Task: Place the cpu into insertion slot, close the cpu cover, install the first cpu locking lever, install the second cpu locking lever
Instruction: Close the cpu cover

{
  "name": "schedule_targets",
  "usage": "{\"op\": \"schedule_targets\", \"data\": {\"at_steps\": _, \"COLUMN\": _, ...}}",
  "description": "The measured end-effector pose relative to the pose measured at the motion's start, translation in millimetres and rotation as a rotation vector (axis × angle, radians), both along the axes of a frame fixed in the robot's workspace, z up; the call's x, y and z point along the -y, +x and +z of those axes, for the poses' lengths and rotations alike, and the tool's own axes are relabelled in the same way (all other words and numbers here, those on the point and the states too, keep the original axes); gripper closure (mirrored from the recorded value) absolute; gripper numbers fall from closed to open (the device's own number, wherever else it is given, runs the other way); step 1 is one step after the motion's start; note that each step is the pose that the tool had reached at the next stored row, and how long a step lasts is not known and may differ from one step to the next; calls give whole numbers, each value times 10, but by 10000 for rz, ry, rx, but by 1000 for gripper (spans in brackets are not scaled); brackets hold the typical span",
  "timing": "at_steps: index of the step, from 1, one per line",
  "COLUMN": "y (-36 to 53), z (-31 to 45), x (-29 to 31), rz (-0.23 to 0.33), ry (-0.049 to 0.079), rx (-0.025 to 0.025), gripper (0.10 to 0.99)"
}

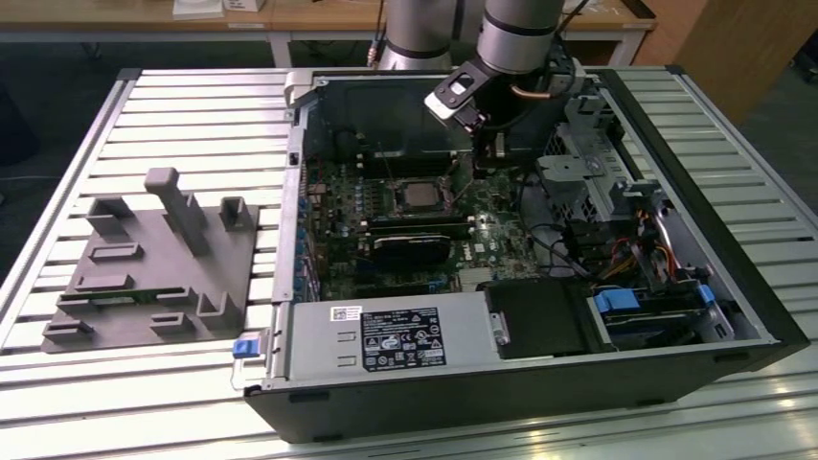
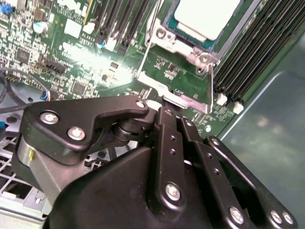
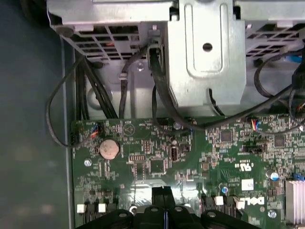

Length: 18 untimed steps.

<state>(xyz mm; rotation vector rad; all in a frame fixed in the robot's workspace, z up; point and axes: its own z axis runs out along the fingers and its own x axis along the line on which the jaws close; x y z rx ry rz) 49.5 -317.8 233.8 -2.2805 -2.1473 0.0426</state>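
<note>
A black end effector (image 1: 486, 161) on the silver robot arm (image 1: 518, 34) reaches down into an open black desktop computer case (image 1: 537, 407) lying on a slatted metal table (image 1: 192, 115). It hangs over the green circuit board (image 1: 505, 225), just to the exterior view's right of the insertion slot (image 1: 397, 196) and slightly farther back, near it but apart.

In the first wrist view the end effector (image 3: 163, 193) has its two black fingertips pressed together with nothing visible between them. In the second wrist view the end effector (image 2: 164, 106) tapers to a point beside a silver tab at the edge of the slot.

The small flat square cpu (image 2: 207, 14) with its dull grey metal face lies in the slot. The thin silver cpu cover (image 2: 188, 47) stands open, tilted up off the cpu. Two thin wire locking levers (image 2: 211, 86) run along the sides of the slot; I cannot tell whether they are latched. Long black memory slots (image 2: 257, 43) lie beside the slot.

On the table at the exterior view's left stands a grey plastic fixture (image 1: 153, 268) with upright posts. A silver power supply box (image 1: 383, 340) sits at the case's near edge. The first wrist view also shows a round coin battery (image 3: 108, 149) on the board and a grey metal drive cage (image 3: 207, 57).
</note>
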Motion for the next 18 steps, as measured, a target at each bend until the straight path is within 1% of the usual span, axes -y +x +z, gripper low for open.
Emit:
{"op": "schedule_targets", "data": {"at_steps": 3, "y": -62, "z": 0, "x": 0, "rz": 0, "ry": 0, "rx": 0, "gripper": 980}}
{"op": "schedule_targets", "data": {"at_steps": 8, "y": -213, "z": 0, "x": 0, "rz": 0, "ry": 0, "rx": 0, "gripper": 980}}
{"op": "schedule_targets", "data": {"at_steps": 11, "y": -287, "z": 0, "x": 0, "rz": 0, "ry": 0, "rx": 0, "gripper": 980}}
{"op": "schedule_targets", "data": {"at_steps": 15, "y": -333, "z": -1, "x": 0, "rz": 0, "ry": 0, "rx": 0, "gripper": 980}}
{"op": "schedule_targets", "data": {"at_steps": 18, "y": -336, "z": -1, "x": 0, "rz": 1, "ry": 1, "rx": 1, "gripper": 980}}
